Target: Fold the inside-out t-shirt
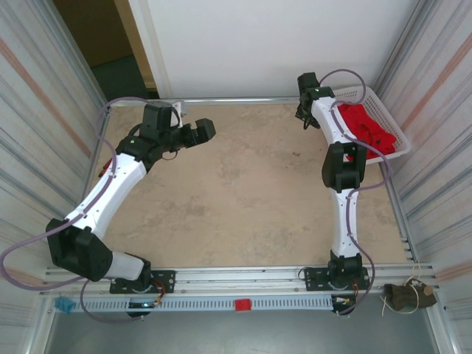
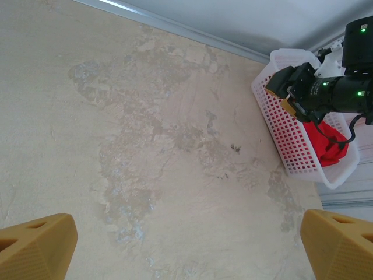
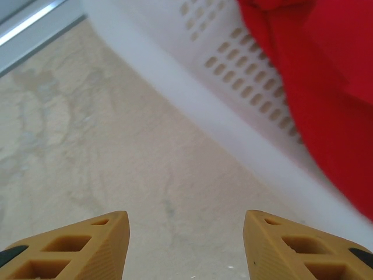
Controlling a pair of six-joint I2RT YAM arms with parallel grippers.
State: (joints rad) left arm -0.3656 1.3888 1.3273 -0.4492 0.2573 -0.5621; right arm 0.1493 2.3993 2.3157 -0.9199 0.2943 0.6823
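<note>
Top external: t-shirt [image 1: 369, 127] in far-corner basket [image 1: 352, 91]

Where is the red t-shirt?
Top external view: the bright red cloth t-shirt lies bunched in the white plastic mesh basket at the far right corner of the table.

Red t-shirt [image 1: 366, 125] lies crumpled inside the white basket [image 1: 383, 103].

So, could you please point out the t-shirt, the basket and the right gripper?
t-shirt [image 1: 372, 131]: top external view, red cloth.
basket [image 2: 288, 140]: left wrist view, mesh wall.
right gripper [image 3: 183, 224]: right wrist view, between fingertips.
</note>
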